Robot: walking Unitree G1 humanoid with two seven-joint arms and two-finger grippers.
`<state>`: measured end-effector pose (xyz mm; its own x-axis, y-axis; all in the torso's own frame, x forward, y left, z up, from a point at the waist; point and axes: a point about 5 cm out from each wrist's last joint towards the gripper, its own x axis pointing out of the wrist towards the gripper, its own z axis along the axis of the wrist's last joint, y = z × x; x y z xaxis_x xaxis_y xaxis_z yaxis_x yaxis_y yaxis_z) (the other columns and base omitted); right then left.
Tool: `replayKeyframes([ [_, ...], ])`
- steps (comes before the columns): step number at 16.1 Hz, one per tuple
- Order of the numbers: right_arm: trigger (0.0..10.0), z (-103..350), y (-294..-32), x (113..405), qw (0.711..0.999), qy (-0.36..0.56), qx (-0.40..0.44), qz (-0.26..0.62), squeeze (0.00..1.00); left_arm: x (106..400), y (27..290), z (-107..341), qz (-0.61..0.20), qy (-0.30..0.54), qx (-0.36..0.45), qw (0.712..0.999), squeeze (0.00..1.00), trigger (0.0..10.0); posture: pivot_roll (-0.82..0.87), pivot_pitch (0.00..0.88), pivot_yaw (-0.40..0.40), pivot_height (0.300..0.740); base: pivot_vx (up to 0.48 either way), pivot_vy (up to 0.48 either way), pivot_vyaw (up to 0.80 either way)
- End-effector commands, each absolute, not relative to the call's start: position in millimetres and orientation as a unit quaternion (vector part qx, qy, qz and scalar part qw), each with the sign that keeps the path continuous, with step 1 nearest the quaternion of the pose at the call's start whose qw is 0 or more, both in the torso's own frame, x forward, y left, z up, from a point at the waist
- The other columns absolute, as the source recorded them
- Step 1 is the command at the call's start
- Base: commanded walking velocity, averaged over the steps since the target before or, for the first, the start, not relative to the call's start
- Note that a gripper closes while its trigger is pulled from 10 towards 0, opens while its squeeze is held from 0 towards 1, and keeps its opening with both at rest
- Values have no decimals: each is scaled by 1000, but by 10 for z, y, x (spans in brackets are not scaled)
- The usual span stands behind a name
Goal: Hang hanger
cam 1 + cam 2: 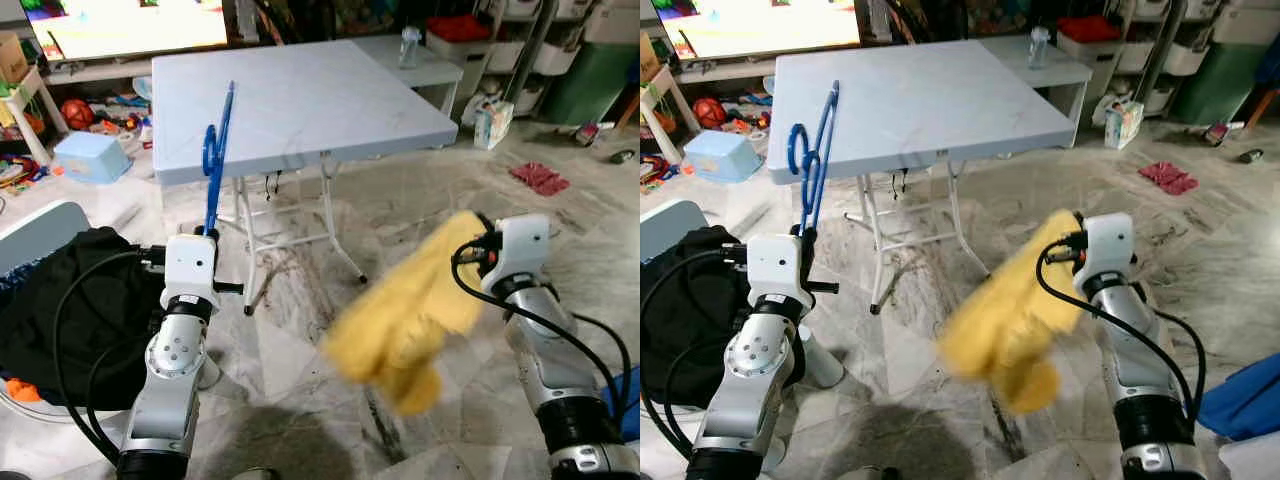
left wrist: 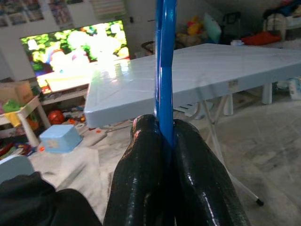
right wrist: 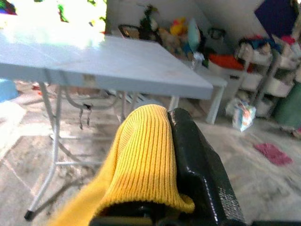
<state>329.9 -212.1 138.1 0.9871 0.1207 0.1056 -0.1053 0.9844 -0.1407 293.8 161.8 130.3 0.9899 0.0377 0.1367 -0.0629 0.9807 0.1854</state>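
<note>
A blue plastic hanger stands upright in front of the folding table, and my left gripper is shut on its lower end. Its hook curls to the left. My right gripper is shut on a yellow knitted garment, which hangs blurred below and left of the right wrist. The garment drapes over one black finger and leaves the other in view. The hanger and the garment are well apart, with floor between them.
A white folding table stands ahead on marble floor. Black clothing is piled at my left. A light blue basin and toys lie far left, a red cloth far right, and storage shelves behind.
</note>
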Motion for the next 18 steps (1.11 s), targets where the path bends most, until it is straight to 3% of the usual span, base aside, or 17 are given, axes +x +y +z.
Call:
replayKeyframes([
  [1,0,1353,-2149,3270,996,-52,-56,51,0,2934,1630,1278,37,-57,94,993,0,10000,31,0,-12,740,0,0,0],
  [5,0,1342,-2054,3279,998,-56,-23,22,0,2932,1619,1156,37,-33,64,997,0,10000,29,0,-14,740,66,0,0],
  [17,0,1388,-1897,3305,998,-64,2,18,0,3003,1574,1162,29,-33,52,998,0,10000,27,0,-11,740,386,0,0],
  [18,10000,1387,-1890,3305,998,-63,2,19,0,3001,1576,1147,29,-31,53,998,0,10000,30,0,-11,740,394,0,0],
])
